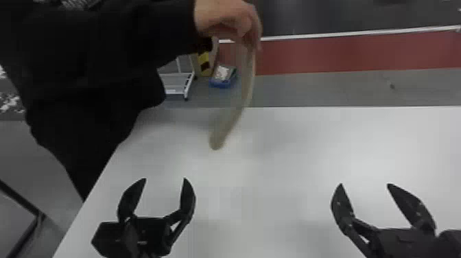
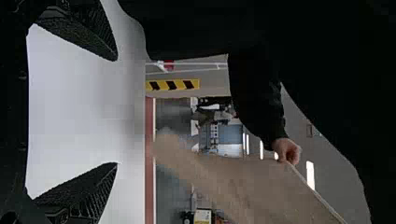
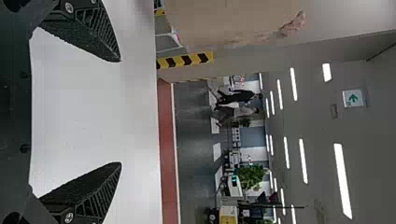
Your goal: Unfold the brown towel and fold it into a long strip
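Observation:
In the head view the brown towel (image 1: 233,113) hangs from a person's hand (image 1: 229,17), its lower end above the white table. My left gripper (image 1: 165,180) stands open over the table at the near left, with nothing between its fingers. At the near right, my right gripper (image 1: 364,185) is also open and holds nothing. In the left wrist view a hand grips the towel (image 2: 243,182) by its edge, beyond the open left gripper (image 2: 116,112). The right wrist view has the towel (image 3: 229,21) hanging, away from the open right gripper (image 3: 121,112).
The white table (image 1: 291,154) extends under both grippers, its left edge running diagonally. A person in black leans over its far left side. On the floor behind stand a wheeled cart (image 1: 176,84) and a blue box (image 1: 223,80).

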